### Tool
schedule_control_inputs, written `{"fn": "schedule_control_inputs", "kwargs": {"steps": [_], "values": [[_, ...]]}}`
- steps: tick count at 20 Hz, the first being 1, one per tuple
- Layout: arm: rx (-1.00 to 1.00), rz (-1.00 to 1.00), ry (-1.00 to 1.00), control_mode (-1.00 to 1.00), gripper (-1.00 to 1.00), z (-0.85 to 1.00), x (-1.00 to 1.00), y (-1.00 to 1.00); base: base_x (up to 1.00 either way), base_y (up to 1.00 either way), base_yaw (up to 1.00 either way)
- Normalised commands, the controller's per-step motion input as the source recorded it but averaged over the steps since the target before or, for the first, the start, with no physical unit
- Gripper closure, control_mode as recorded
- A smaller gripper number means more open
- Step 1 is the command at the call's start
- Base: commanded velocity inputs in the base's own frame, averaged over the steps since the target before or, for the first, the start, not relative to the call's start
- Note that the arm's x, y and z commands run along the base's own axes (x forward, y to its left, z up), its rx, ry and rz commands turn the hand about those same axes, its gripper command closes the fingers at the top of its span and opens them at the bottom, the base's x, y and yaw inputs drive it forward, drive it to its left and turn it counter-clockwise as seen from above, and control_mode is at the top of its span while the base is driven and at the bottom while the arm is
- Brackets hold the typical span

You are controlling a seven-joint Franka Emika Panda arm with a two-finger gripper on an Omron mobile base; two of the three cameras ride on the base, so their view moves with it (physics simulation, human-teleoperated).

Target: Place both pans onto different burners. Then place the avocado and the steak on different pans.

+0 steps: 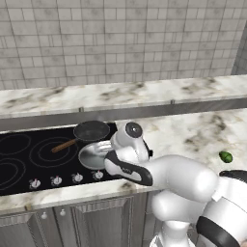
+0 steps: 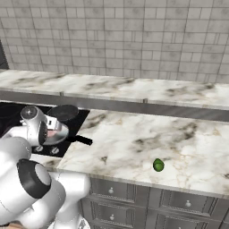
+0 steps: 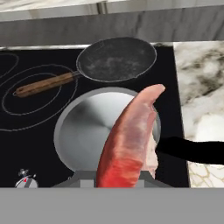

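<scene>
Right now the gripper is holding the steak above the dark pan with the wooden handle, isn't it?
Not quite: the hand view shows the steak hanging above the silver pan, not the dark pan, which sits empty behind it. The gripper does hold the steak.

White arm [image 1: 183, 181] bent forward and low over the cooktop's right end, wrist [image 1: 129, 140] turned downward. Gripper [image 3: 124, 181] closed on the steak [image 3: 129, 140], which sticks up between the fingertips, held edge-on in hand view.
</scene>
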Motion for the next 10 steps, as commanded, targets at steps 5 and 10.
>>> {"fn": "schedule_control_inputs", "kwargs": {"steps": [5,10], "values": [[0.0,-0.01,0.0,-1.0,1.0,-0.12,-0.02,0.08,0.0,0.0,0.0],[0.0,-0.02,0.0,-1.0,1.0,-0.41,0.05,0.02,0.0,0.0,0.0]]}}
